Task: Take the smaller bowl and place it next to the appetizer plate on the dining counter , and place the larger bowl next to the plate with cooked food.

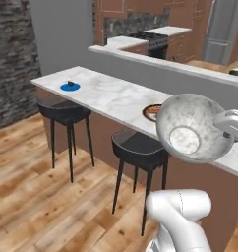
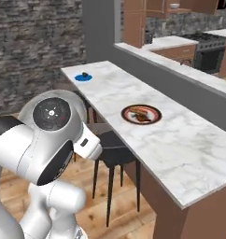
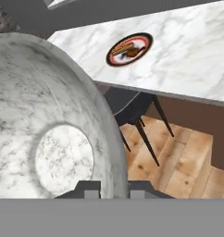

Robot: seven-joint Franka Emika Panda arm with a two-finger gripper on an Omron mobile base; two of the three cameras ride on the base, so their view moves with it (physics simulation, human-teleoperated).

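My gripper [image 1: 222,129] is shut on the rim of the larger bowl [image 1: 190,129], a deep grey-white marbled bowl with a pale flat bottom. I hold it tilted in the air in front of the dining counter [image 1: 111,96], above a stool. In the hand view the larger bowl [image 3: 49,120] takes up the left, its rim between my fingertips [image 3: 90,187]. The dark-rimmed plate with cooked food [image 1: 151,111] [image 2: 141,114] [image 3: 129,49] lies on the slab just beyond the bowl. The blue appetizer plate [image 1: 70,86] [image 2: 83,77] sits near the counter's far left end. The smaller bowl is in the open kitchen cabinet.
Two black stools [image 1: 65,111] [image 1: 139,146] stand on the wood floor under the counter's front edge. A raised grey ledge [image 1: 165,66] runs along the back of the slab. A stove [image 1: 151,42] stands in the kitchen beyond. Bare marble [image 2: 189,144] lies right of the food plate.
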